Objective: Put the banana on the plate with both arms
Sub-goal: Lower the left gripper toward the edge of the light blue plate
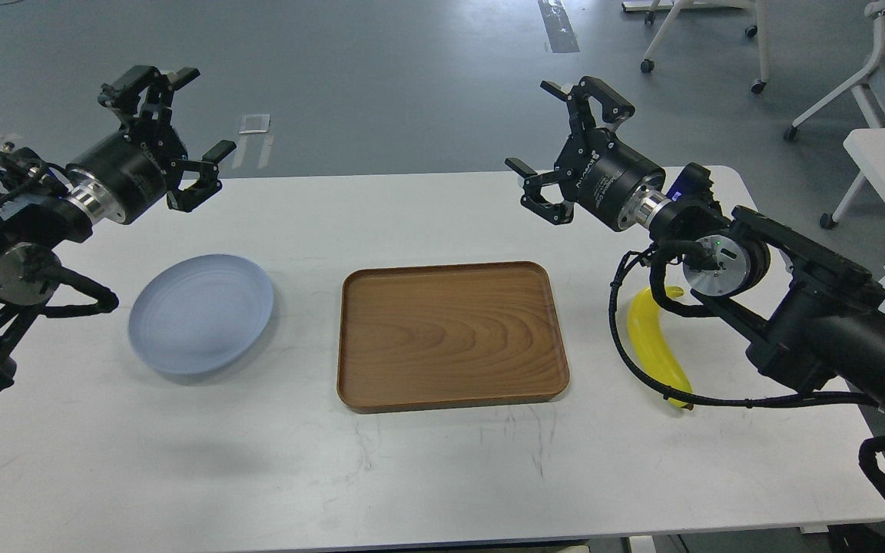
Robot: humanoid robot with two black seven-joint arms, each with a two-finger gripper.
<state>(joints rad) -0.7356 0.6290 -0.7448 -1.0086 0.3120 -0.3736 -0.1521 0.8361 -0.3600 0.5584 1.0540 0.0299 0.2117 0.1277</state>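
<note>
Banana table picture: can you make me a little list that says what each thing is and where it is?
banana: yellow, lying on the white table, right side, partly behind the right arm's cable
plate: pale blue, left side, nothing on it
tray: brown wood, middle, nothing on it
left gripper: open, up in the air behind the plate
right gripper: open, up in the air behind the tray's right end
banana on plate: not yet

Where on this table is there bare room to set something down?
Bare: the table's front strip, the gaps between plate and wooden tray and between tray and banana, and both dishes' insides. Crowded: the right side, under the right arm's cables.
</note>
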